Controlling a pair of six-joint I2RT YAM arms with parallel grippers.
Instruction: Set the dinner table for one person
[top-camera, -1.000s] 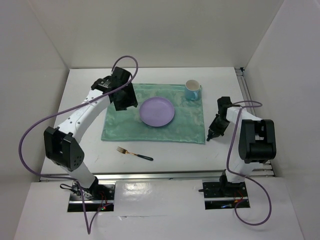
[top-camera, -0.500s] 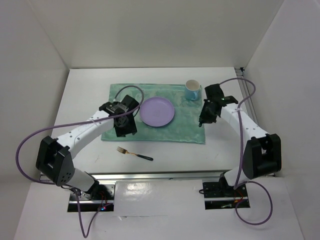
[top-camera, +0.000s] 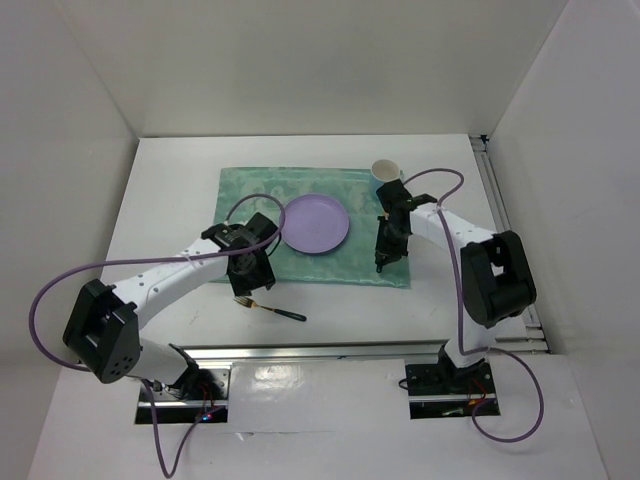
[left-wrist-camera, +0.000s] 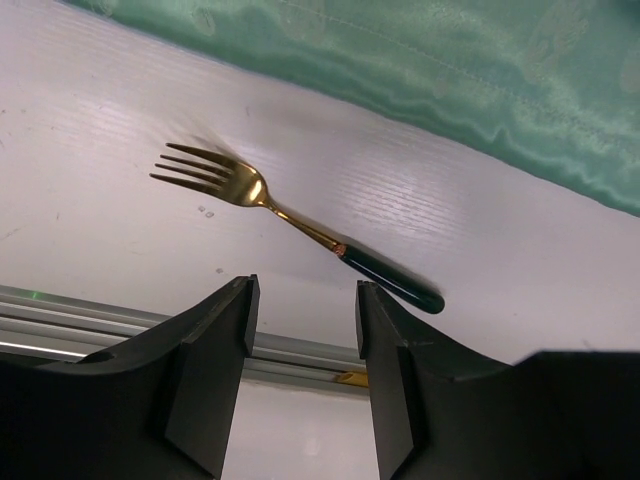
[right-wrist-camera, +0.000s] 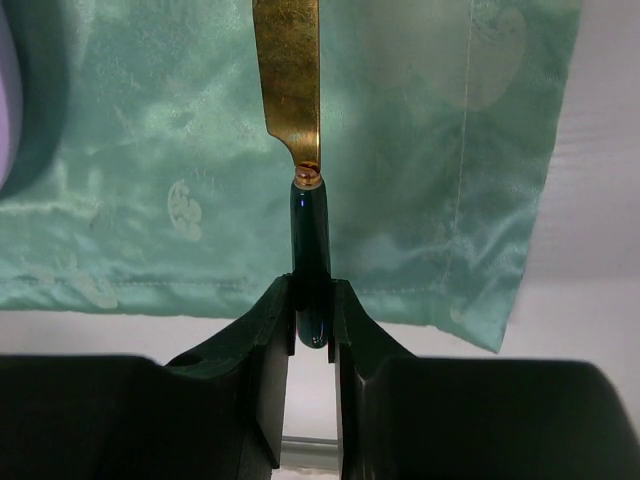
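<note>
My left tool (left-wrist-camera: 303, 290) hung spread above the bare white counter (top-camera: 170, 200), its two fingers apart with nothing between them. The fork (left-wrist-camera: 290, 225) lay flat just past them, on the counter near the front rail and just off the near edge of the teal cloth (top-camera: 250, 185). Its tines pointed left and its dark handle right in the wrist view. To take it cleanly, I judged I should turn the wrist so the fingers straddled the handle across its width, then come straight down. A flat fork on a hard counter gives little to grip, so the tips would need to reach the surface before closing.

The purple plate (top-camera: 314, 222) sat on the middle of the cloth.

To its right, my right tool (right-wrist-camera: 311, 300) was pinched on the dark handle of the knife (right-wrist-camera: 290, 90). The gold blade pointed away from me over the right part of the cloth, beside the plate and apart from its rim. I could not tell whether the blade touched the fabric. To set it down well, I reckoned I should keep it parallel to the cloth's side edge, lower until it rested flat, and only then let the fingers part, so it would not roll or skew. The mug (top-camera: 385, 170) stood at the far right corner of the cloth, clear of the knife.
</note>
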